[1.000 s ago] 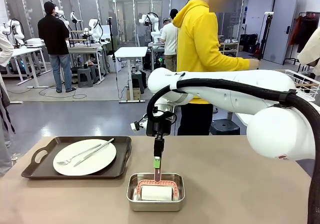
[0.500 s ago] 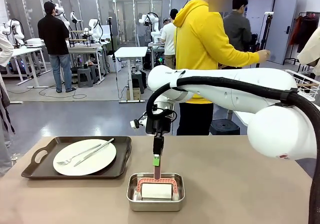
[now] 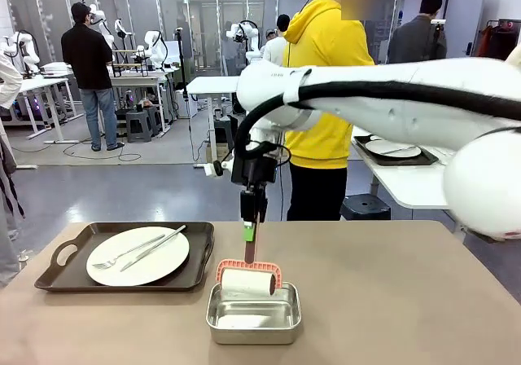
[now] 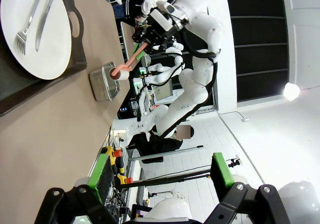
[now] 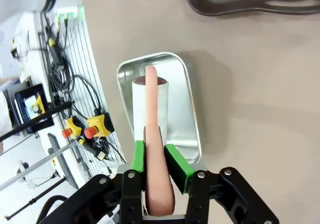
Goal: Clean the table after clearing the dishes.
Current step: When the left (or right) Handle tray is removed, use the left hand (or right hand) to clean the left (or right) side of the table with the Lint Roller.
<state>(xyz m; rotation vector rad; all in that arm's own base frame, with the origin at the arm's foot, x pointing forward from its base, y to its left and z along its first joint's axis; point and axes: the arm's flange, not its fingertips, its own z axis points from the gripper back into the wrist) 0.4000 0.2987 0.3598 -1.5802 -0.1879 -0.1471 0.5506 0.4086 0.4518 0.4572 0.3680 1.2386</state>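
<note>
The robot's right gripper hangs over the large matte taupe-brown table, its green-padded jaws clenched on the upright pink handle of a pink-framed roller with a white roll. The roller hangs just above the far rim of a small rectangular steel pan, which stands near the middle of the table's near edge; the right wrist view looks straight down the handle at the roll and the pan beneath it. To the robot's left of the pan, and apart from it, a dark brown handled tray sits on the table, carrying a round white plate with a silver fork and knife laid across it. A second tray with a plate rests on a smaller white table beyond, beside a person in a yellow hoodie. The left gripper hovers above the table with its jaws released and nothing between them. The cleaning step appears to be starting, although one set of dishes is not yet cleared. The next move likely calls for carrying the roller clear of the pan's rim, setting the roll flat on bare tabletop, and rolling it without bumping the tray.
</note>
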